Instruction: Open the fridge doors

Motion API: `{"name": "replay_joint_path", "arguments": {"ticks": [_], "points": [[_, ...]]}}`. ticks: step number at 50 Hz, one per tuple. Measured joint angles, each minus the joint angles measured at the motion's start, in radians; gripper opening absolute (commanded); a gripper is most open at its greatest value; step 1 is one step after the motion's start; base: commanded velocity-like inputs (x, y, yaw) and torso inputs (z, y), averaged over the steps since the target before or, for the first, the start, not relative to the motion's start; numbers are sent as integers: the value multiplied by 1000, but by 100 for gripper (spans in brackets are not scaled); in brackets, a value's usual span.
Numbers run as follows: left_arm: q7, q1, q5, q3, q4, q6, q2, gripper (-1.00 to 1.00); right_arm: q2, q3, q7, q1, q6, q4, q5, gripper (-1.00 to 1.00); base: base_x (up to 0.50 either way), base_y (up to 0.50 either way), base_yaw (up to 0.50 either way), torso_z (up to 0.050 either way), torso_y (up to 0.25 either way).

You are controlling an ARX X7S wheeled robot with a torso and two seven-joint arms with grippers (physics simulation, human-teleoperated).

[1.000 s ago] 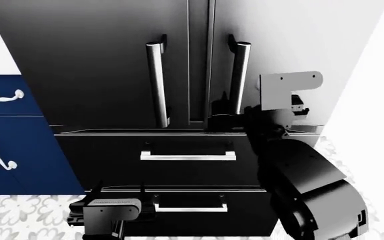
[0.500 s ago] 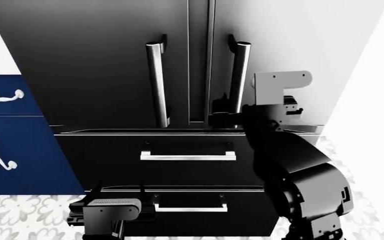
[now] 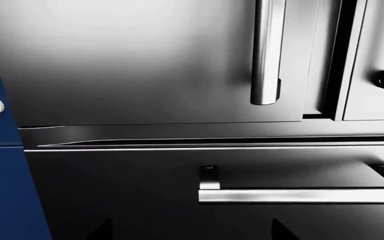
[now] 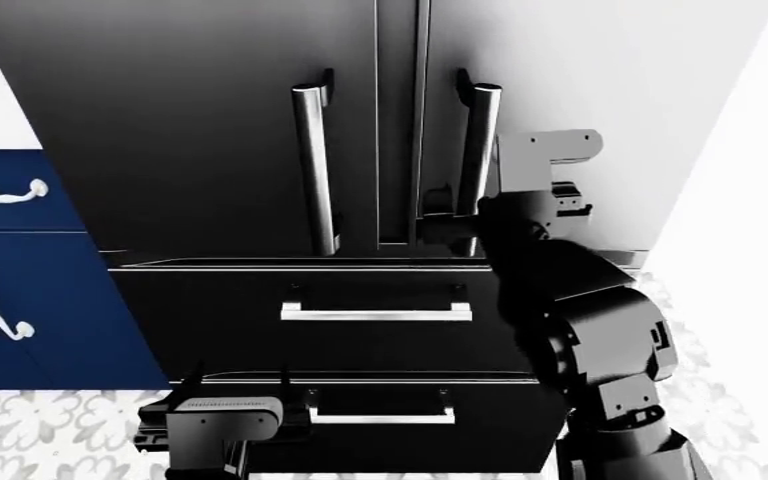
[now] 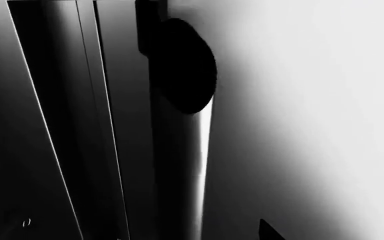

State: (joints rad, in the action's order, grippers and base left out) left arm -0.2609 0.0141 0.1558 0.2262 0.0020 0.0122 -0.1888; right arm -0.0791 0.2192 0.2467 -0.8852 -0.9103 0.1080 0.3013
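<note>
The fridge doors stand shut: the left door (image 4: 184, 120) and the right door (image 4: 584, 80), glossy steel-grey panels, each with a vertical silver bar handle (image 4: 312, 170) (image 4: 478, 155). My right gripper (image 4: 448, 226) is at the lower end of the right door's handle (image 5: 182, 170). The bar runs between the jaws, and one fingertip (image 5: 269, 233) stands clear of it, so the gripper is open. My left gripper (image 4: 240, 386) hangs low in front of the drawers, open and empty, with its dark fingertips (image 3: 102, 233) wide apart. The left door's handle end (image 3: 267, 75) is far from it.
Two wide black drawer fronts with horizontal silver handles (image 4: 375, 313) (image 4: 381, 415) sit below the doors. Navy cabinets (image 4: 37, 290) with white curved handles (image 4: 11, 190) stand to the left. A patterned floor (image 4: 37, 440) lies below, and a white surface (image 4: 758, 200) is at the right.
My right arm has swung left and up, bringing the gripper in around the lower end of the right door's handle. The left arm and the doors have not moved.
</note>
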Motion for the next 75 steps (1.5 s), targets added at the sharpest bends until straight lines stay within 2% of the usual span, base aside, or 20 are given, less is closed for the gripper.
{"name": "replay_joint_path", "arguments": {"ticks": [32,33,57,75], "points": [[-14,4,12,15,-3,3,-12,100,5,57,-16,-117,153,328,-19,100,0,0,0,0,0],[-14,4,12,16,-3,4,-12,100,6,58,-16,-121,159,338,-19,-100,0,0,0,0,0],[-24,5,23,25,-2,7,-21,100,-1,87,-9,-131,191,367,70,-100,1,0,0,0,0],[-31,6,26,33,-2,8,-27,100,-73,48,48,31,128,71,144,-100,-1,0,0,0,1]]}}
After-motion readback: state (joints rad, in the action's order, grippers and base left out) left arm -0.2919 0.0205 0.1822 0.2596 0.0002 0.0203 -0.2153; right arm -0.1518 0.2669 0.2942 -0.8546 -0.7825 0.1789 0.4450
